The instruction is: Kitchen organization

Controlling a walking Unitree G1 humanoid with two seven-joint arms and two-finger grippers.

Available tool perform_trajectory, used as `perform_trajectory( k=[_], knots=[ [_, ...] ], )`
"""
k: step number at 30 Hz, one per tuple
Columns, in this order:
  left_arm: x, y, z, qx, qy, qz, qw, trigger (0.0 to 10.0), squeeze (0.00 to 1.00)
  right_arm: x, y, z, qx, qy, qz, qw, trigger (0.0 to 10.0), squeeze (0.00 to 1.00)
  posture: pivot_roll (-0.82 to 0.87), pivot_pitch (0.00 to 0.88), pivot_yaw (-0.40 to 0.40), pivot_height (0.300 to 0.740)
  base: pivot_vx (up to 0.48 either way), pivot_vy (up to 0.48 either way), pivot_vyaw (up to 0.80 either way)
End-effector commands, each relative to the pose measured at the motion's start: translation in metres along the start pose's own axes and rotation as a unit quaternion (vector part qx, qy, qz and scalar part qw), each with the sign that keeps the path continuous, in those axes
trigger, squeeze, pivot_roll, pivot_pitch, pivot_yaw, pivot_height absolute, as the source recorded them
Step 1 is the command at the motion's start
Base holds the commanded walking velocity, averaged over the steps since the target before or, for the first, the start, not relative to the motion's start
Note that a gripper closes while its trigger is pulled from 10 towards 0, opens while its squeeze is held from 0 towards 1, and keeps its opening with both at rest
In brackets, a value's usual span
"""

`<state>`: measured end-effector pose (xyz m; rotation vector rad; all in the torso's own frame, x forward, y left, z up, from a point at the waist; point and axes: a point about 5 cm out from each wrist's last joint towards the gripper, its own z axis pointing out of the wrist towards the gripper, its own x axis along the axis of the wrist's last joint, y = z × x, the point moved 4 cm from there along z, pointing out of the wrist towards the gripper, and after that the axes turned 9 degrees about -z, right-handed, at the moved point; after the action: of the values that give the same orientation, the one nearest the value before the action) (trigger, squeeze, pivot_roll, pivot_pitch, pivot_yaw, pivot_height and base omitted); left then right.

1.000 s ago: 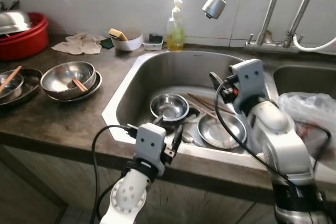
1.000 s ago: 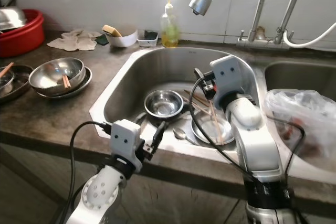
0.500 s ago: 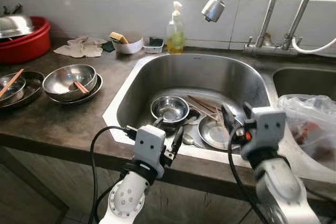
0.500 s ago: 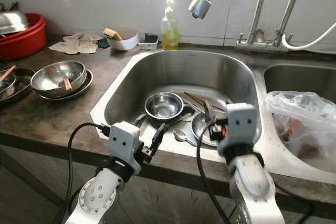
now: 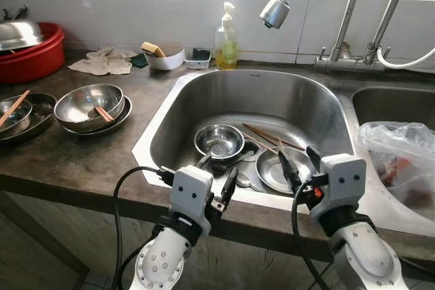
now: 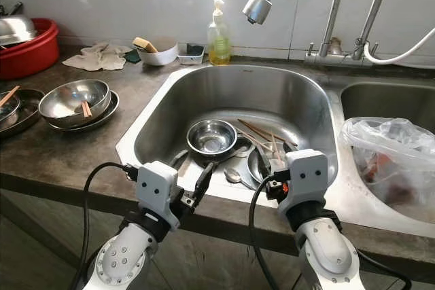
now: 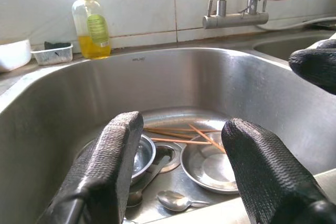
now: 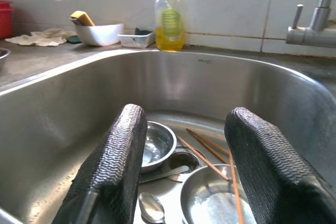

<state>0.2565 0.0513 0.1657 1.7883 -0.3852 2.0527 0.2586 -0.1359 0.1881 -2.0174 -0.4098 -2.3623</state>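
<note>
Just past both grippers, inside the sink [image 5: 170, 110]: small steel bowl [image 5: 219, 140], shallow plate [image 5: 285, 170], chopsticks [image 5: 270, 136] across them, spoon [image 7: 176, 200] nearest the front rim. Left gripper [image 5: 216, 171] and right gripper [image 5: 299, 161] hover at the front edge, fingers spread, holding nothing. Soap bottle [image 5: 227, 37] stands behind the basin.

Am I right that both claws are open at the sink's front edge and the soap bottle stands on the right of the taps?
Not quite. The soap bottle stands left of the taps, as the left eye view shows. The left claw and the right claw are indeed open at the front edge of the sink.
</note>
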Motion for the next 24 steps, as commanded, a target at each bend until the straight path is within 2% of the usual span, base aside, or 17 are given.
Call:
perform_trajectory(
  k=[1,17,24],
  knots=[
    [0.002,0.001,-0.003,-0.001,0.0,-0.002,1.0,10.0,0.0,0.009,-0.003,-0.001,0.002,0.019,-0.002,1.0,10.0,0.0,0.07,0.045,0.026,0.74,0.0,0.0,0.0],
    [0.0,0.003,-0.002,-0.004,-0.002,-0.003,1.0,10.0,0.0,0.02,-0.003,0.008,-0.018,0.04,-0.002,0.999,10.0,0.0,0.07,0.034,0.028,0.74,0.0,0.0,0.0],
    [-0.001,0.003,-0.002,-0.006,-0.003,-0.003,1.0,10.0,0.0,0.019,-0.003,0.008,-0.019,0.038,-0.005,0.999,10.0,0.0,0.07,0.036,0.033,0.74,-0.253,0.0,0.0]
  ],
)
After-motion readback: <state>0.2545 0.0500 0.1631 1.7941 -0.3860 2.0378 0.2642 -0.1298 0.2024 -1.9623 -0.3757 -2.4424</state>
